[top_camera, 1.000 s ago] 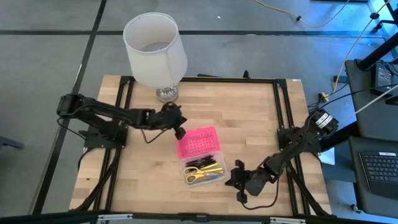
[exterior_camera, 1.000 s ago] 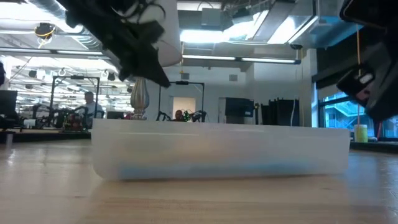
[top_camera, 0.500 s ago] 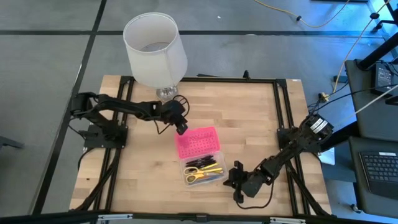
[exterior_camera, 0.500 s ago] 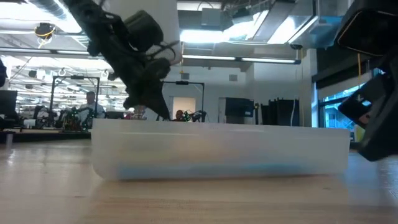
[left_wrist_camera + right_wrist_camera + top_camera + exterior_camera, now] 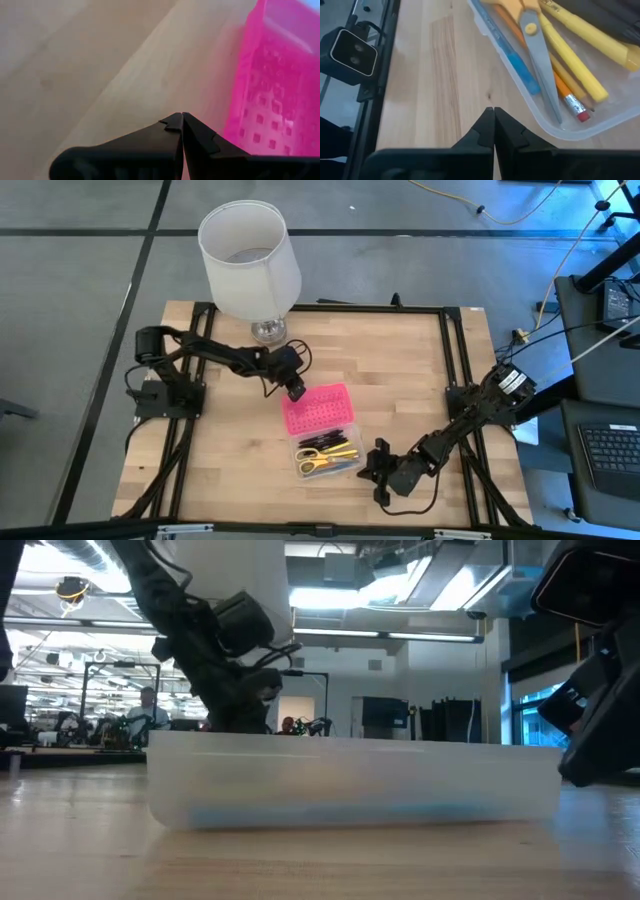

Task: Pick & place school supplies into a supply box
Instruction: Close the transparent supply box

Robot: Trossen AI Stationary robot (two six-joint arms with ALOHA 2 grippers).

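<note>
While sitting mid-desk (image 5: 400, 370) of pale wood: small rectangular supply box (image 5: 322, 432) with translucent clear base and bright pink dotted lid lying open, holding yellow-handled scissors (image 5: 318, 459), pens and pencils (image 5: 338, 438). Left hand (image 5: 295, 392) pinched closed and empty, just beside the lid's far corner. Right hand (image 5: 380, 470) closed, empty, low beside the base's end.

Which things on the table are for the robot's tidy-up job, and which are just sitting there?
For the job:
- clear plastic supply box with pink dotted lid
- yellow-handled scissors
- yellow pen
- blue pen
- orange pencil with eraser

Just there:
- white lampshade lamp
- yellow cable
</note>
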